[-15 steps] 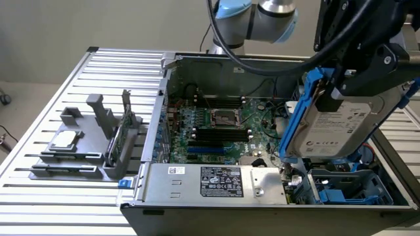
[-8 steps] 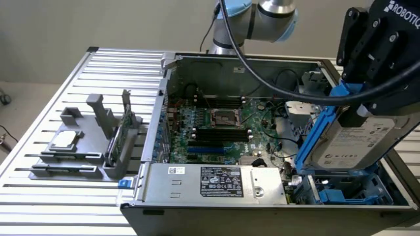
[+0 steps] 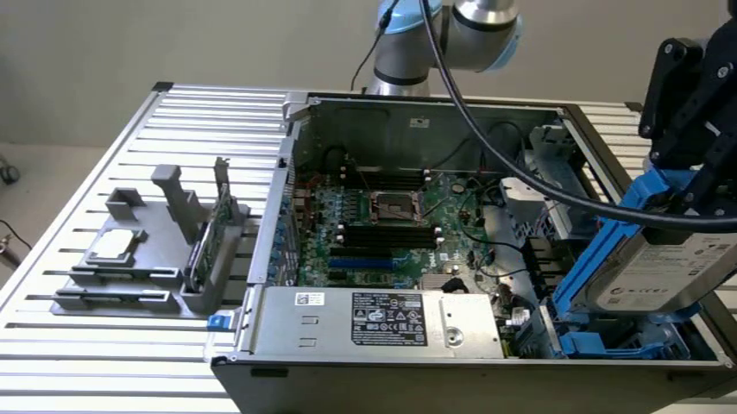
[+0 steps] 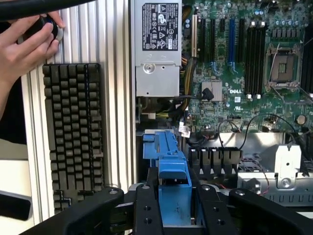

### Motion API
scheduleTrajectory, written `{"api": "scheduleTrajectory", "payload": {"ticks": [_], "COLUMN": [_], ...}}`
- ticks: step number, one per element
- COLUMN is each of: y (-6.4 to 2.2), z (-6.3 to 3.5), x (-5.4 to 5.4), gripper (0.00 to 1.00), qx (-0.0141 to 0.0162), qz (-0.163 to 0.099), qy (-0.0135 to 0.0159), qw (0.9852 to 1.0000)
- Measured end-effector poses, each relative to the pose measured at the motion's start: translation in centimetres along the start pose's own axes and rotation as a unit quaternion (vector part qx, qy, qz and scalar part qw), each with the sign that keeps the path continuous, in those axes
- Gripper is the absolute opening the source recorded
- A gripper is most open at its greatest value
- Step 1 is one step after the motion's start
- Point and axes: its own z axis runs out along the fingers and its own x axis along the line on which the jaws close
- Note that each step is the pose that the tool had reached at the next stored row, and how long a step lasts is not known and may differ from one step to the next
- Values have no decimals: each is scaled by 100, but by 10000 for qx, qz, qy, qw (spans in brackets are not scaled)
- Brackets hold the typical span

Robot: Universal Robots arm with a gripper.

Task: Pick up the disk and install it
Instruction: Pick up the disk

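You have the black gripper point(image 4: 176, 210) clenched on the silver-grey, blue-railed hard disk point(image 3: 662, 267), which hangs tilted at the exterior view's lower right, above the blue plastic bay bracket point(image 3: 610, 349). If it goes in tilted, its rails could jam.

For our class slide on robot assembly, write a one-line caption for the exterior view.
The claw holds the blue-railed disk, tilted, at one end of the open computer case.
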Motion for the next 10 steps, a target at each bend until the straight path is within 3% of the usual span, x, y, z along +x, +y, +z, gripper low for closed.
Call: {"api": "scheduleTrajectory", "payload": {"ticks": [3, 10], "y": [-50, -60], "z": [22, 121], "x": [-1, -17], "gripper": [33, 33], "qx": [-12, -42], "qz": [0, -1], "qy": [1, -1], "qw": [10000, 10000]}}
